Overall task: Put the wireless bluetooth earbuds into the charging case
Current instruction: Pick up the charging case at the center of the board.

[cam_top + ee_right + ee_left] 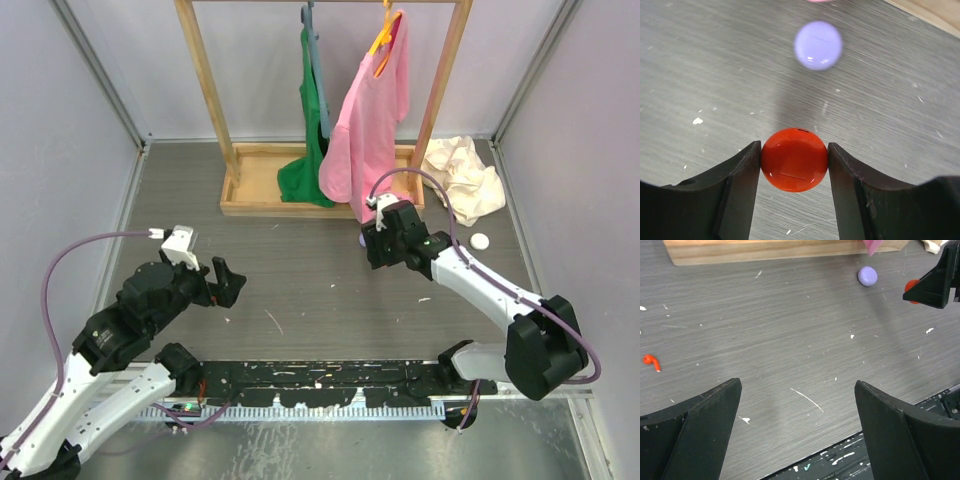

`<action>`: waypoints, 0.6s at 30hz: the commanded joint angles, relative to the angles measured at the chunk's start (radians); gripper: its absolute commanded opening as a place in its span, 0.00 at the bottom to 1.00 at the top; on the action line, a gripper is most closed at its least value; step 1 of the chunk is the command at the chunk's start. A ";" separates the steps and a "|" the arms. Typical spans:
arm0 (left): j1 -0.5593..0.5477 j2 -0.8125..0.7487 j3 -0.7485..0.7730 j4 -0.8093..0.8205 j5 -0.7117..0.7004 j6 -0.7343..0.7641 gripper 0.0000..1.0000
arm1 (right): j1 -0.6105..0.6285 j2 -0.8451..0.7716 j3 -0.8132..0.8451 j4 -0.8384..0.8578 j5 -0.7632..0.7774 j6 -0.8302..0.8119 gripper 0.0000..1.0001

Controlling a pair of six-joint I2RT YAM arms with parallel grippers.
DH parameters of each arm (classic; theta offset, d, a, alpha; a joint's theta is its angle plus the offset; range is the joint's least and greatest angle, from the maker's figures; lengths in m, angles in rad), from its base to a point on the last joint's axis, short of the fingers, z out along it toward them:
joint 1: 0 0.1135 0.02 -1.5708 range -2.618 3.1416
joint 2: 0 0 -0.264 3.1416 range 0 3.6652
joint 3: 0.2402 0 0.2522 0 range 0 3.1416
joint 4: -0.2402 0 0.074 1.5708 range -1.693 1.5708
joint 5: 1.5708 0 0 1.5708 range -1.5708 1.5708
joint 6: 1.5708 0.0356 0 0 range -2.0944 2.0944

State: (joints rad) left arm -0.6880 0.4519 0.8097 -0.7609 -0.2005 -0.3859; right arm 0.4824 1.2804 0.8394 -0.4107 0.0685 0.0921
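Red charging case (794,159), round and glossy, sits squeezed between the two fingers (740,190) of the right gripper (794,150), touching both of them on its sides. It is held up above the table (300,260), not resting on it. From the left wrist camera only a sliver of the case's red shows behind the right arm's black finger.

Just beyond the case lies a lavender round disc (818,45) (blurred in the right wrist view, sharper from the left wrist view (867,276)), apart from the case and near the edge of the wooden rack base (260,180).

One red earbud (651,361) lies on the grey wood-grain tabletop at the far left of the left wrist view, well apart from the case and outside the left gripper's reach between its fingers. The left gripper (797,385) is spread wide with only bare table between its fingers.

Seen from above, the right arm stretches to the middle of the table in front of the rack, where a pink shirt (365,130) and a green garment (310,150) hang. A crumpled cream cloth (465,175) lies at the far right, with a small white round object (480,240) on the table near it.
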 commanded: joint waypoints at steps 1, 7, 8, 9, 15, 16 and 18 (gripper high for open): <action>-0.001 0.050 0.022 0.061 0.066 -0.066 0.98 | 0.063 -0.045 0.029 0.085 -0.128 -0.176 0.52; -0.003 0.124 0.005 0.125 0.130 -0.108 0.98 | 0.139 -0.036 0.037 0.137 -0.251 -0.326 0.51; -0.001 0.137 0.005 0.131 0.132 -0.110 0.99 | 0.153 -0.037 0.037 0.144 -0.271 -0.360 0.51; -0.002 0.150 0.004 0.137 0.136 -0.110 1.00 | 0.165 -0.039 0.035 0.151 -0.293 -0.388 0.51; 0.005 0.231 -0.018 0.222 0.198 -0.153 0.97 | 0.218 -0.053 0.035 0.175 -0.441 -0.577 0.51; 0.011 0.244 -0.026 0.243 0.222 -0.164 0.96 | 0.225 -0.056 0.035 0.177 -0.467 -0.608 0.51; 0.028 0.275 -0.041 0.283 0.267 -0.183 0.95 | 0.237 -0.064 0.038 0.180 -0.509 -0.681 0.51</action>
State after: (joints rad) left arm -0.6819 0.6899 0.7895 -0.6155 -0.0296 -0.5190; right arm 0.6994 1.2663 0.8394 -0.2958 -0.3080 -0.4065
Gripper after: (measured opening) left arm 0.962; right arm 0.584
